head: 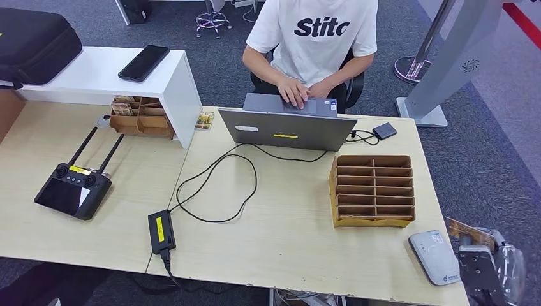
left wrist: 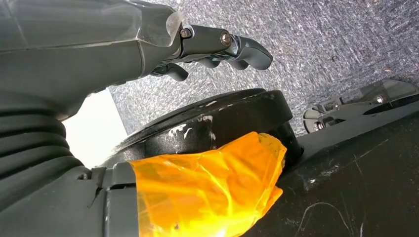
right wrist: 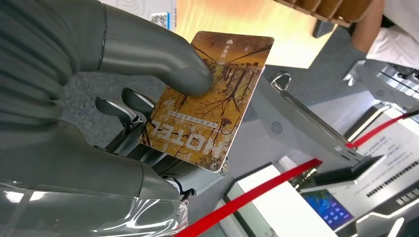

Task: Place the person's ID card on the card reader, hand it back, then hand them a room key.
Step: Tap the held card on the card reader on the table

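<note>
1. A bare stretch of desk lay open between the looping black cable and the wooden slot organizer.
2. The organizer and the open laptop walled off the way toward the seated person.
3. The card reader lay unobstructed near the desk's right corner.

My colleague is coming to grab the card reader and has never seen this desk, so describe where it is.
Start at the light wooden desk with the open grey laptop. Go to the brown cardboard slotted organizer beside it, then toward the near corner: the small white rounded-rectangle card reader lies flat there, the only white device on this desk.
</note>
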You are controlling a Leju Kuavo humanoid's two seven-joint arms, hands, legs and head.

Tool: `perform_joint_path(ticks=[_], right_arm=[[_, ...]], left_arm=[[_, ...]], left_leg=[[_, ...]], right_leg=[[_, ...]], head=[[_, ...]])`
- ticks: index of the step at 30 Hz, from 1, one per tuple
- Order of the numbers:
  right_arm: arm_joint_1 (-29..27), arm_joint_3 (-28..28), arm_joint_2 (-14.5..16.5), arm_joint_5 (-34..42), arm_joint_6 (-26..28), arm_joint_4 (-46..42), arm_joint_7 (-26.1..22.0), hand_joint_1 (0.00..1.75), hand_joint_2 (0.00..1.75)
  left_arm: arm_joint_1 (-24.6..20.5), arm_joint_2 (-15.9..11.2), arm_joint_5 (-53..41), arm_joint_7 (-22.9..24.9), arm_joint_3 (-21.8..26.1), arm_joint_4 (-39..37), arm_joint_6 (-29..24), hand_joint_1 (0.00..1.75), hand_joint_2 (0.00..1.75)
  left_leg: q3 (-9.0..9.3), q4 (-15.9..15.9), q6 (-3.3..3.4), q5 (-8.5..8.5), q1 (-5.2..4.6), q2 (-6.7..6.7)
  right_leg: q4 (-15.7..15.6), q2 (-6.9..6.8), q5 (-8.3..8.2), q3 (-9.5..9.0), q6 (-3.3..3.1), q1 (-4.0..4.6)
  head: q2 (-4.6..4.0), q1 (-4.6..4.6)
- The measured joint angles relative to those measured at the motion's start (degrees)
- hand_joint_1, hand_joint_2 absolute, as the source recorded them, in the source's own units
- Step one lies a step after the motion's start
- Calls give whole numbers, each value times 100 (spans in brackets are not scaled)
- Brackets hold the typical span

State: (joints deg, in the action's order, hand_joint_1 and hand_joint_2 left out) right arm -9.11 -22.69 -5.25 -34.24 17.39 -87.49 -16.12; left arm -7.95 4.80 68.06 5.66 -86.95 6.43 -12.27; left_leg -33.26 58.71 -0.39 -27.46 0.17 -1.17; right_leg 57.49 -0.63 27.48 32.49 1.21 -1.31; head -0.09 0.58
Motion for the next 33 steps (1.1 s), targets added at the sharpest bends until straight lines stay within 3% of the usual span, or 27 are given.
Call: perform_joint_path(ticks=[16,33], right_arm=[[206,-421,250,17,-391,1359,-69,175,175],[302,-593,370,-162,-414,1445,-150,175,175]], left_arm=[[1,14,35,15,0,0,-43,0,175],[6,17,105,11,0,0,-62,0,175]], left_leg=[[0,0,0,0,0,-1],[7,0,0,0,0,3]], right_leg=[[0,-1,0,-1,0,-1],[0,1,0,-8,0,-1]], head=[[0,0],[0,-1]])
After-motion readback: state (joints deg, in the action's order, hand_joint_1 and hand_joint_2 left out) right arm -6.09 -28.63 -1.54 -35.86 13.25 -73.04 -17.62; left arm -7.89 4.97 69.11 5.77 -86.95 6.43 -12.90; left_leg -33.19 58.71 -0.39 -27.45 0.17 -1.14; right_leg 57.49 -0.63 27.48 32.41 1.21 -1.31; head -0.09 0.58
